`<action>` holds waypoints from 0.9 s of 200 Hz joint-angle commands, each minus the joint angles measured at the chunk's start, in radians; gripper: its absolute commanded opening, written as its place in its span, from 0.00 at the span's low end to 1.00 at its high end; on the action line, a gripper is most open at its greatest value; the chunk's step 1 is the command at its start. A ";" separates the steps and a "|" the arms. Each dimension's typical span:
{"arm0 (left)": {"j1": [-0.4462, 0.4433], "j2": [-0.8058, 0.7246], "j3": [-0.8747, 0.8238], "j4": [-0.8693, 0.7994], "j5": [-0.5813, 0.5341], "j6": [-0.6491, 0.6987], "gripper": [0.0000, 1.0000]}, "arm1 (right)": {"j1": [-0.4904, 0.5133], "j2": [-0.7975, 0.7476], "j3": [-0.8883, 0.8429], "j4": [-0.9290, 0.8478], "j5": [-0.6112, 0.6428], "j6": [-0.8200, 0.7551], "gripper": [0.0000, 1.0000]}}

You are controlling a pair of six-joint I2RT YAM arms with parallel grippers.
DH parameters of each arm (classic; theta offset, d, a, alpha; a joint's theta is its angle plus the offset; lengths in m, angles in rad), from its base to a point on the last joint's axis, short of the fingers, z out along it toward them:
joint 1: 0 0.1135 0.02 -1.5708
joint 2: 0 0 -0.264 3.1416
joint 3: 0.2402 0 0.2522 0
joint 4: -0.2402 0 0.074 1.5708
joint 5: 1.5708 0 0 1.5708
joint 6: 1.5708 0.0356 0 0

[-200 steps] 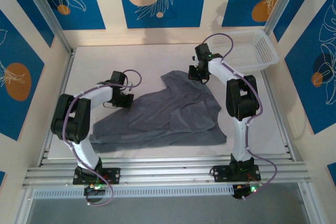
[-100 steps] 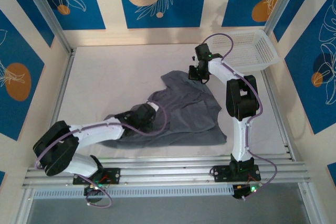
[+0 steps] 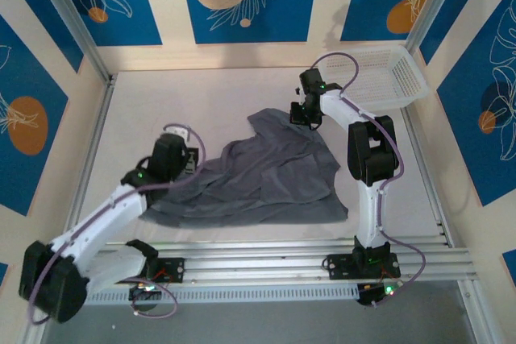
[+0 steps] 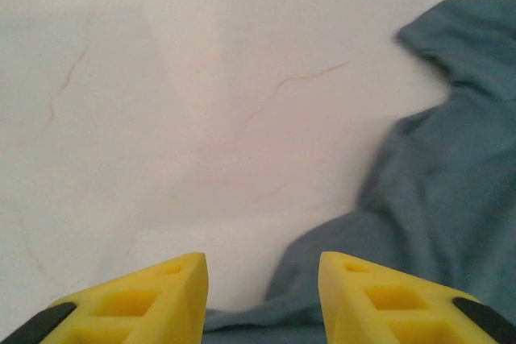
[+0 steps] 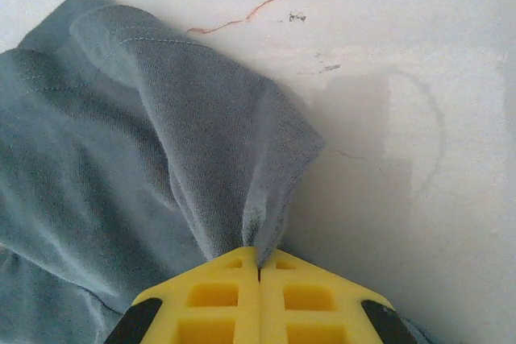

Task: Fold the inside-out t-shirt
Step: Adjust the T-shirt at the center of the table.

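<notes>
Right gripper [image 5: 258,257] pinches the shirt [image 3: 258,179] at its far edge; left gripper [image 4: 263,275] gapes, seemingly empty, above the counter [image 4: 161,118].

Two white arms [image 3: 368,203] with black joints [image 3: 371,151], looped by purple cables [image 3: 334,57], end in yellow, black-sided wedge fingers [image 4: 141,300]; green lights [image 3: 388,288] at six o'clock.

The dark grey short-sleeved cloth t-shirt [image 3: 266,175] looks soft, thin and matt (creased all over). Its fine knit and a stitched hem are plain in the right wrist view. The white table top [image 3: 161,102] is smooth and dull, with thin reddish hairline marks. The white mesh basket [image 3: 391,78] is slightly shiny plastic. The yellow moulded fingers [image 5: 218,300] look like matt plastic. The grooved front rails [image 3: 258,267] are silvery metal.
</notes>
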 commanded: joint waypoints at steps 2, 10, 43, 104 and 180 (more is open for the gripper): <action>0.107 0.200 0.102 -0.178 0.326 -0.038 0.43 | 0.010 -0.033 0.002 -0.020 -0.023 -0.003 0.00; 0.125 0.284 0.152 -0.209 0.369 -0.050 0.43 | 0.012 -0.030 0.006 -0.028 -0.022 -0.005 0.00; 0.183 0.509 0.257 -0.201 0.435 -0.141 0.46 | 0.014 -0.040 0.002 -0.041 0.000 -0.015 0.00; 0.195 0.632 0.263 -0.181 0.568 -0.126 0.22 | 0.015 -0.043 -0.001 -0.047 0.008 -0.018 0.00; 0.046 0.223 0.093 -0.134 0.275 -0.077 0.00 | 0.024 -0.038 0.004 -0.049 0.011 -0.017 0.00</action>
